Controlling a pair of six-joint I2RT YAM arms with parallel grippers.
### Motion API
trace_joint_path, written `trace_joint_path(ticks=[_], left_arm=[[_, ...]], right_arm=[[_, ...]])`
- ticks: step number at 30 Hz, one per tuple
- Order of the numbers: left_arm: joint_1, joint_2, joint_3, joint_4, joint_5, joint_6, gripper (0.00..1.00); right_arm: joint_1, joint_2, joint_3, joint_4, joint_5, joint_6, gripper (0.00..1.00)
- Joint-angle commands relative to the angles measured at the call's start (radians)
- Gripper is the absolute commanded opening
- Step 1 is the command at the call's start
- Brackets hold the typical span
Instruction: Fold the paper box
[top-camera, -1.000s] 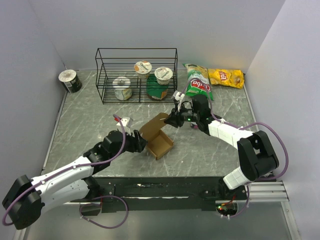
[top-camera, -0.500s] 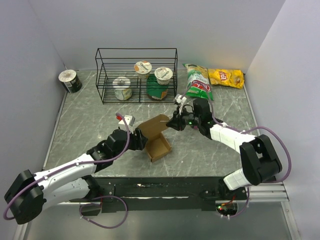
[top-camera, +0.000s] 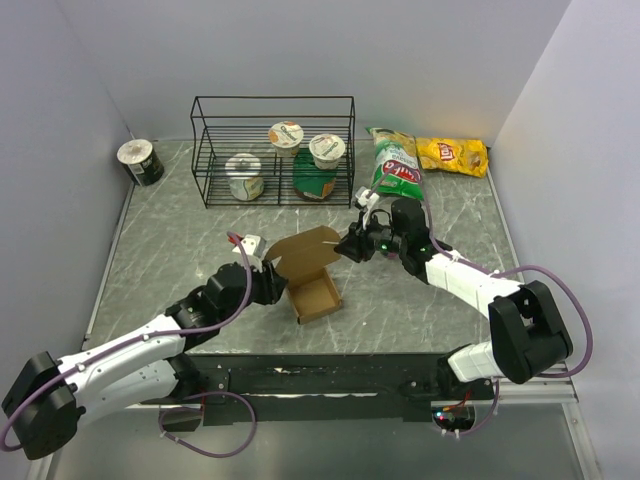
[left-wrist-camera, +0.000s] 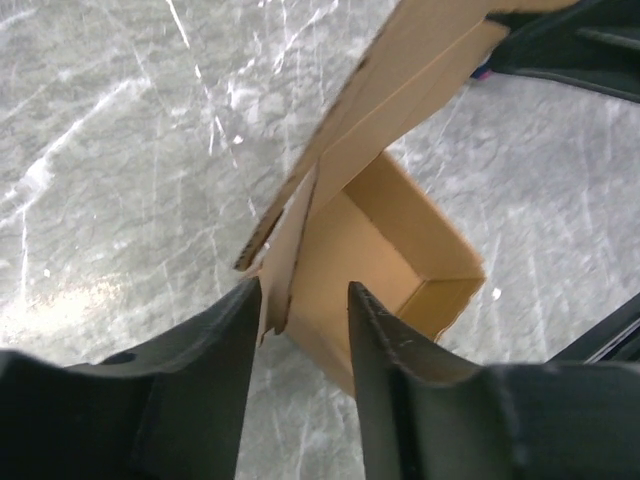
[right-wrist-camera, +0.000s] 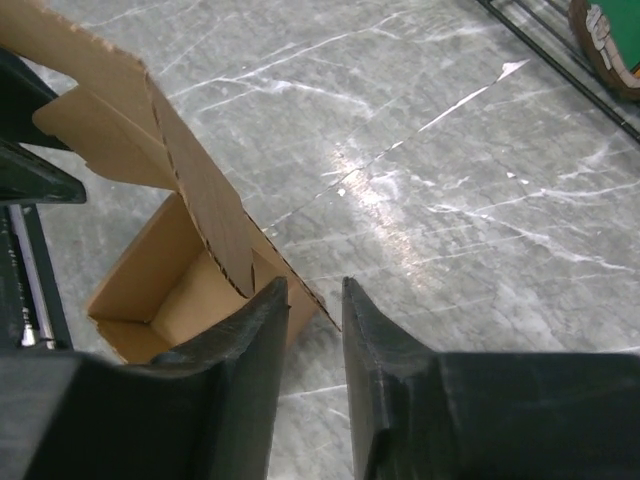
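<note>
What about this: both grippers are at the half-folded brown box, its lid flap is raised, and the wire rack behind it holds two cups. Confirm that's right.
One detail is wrong. The wire rack holds three cups, not two, as the top external view shows. The rest stands: the left gripper and the right gripper are both at the paper box, and its lid flap is raised.

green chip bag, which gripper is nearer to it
Right. The right gripper sits just in front of the green chip bag, at the box lid; the left gripper is at the box's left side, farther away.
</note>
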Motion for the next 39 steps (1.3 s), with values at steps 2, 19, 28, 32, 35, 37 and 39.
trace_joint_path(ticks=[2, 19, 28, 32, 35, 37, 39], left_arm=[[-0.003, 0.004, -0.004, 0.036, 0.019, 0.055, 0.36], [-0.003, 0.057, 0.011, 0.047, 0.008, 0.136, 0.02], [-0.003, 0.090, 0.043, 0.033, -0.007, 0.113, 0.02], [-0.003, 0.137, 0.079, 0.015, -0.035, 0.110, 0.01], [-0.005, 0.169, 0.111, -0.002, -0.061, 0.077, 0.01], [-0.003, 0.186, 0.132, -0.001, -0.068, 0.044, 0.01], [-0.005, 0.215, 0.143, 0.009, -0.068, 0.021, 0.01]], right_arm=[[-0.003, -0.025, 0.017, -0.002, -0.050, -0.022, 0.55], [-0.015, 0.075, 0.129, -0.093, -0.130, -0.200, 0.81], [0.026, 0.047, 0.068, -0.066, -0.120, -0.134, 0.35], [0.051, 0.041, 0.063, -0.091, -0.069, -0.111, 0.18], [0.083, 0.021, 0.034, -0.064, 0.009, -0.080, 0.15], [0.106, -0.003, 0.015, -0.049, 0.084, -0.055, 0.15], [0.144, -0.031, -0.024, -0.001, 0.153, -0.043, 0.13]])
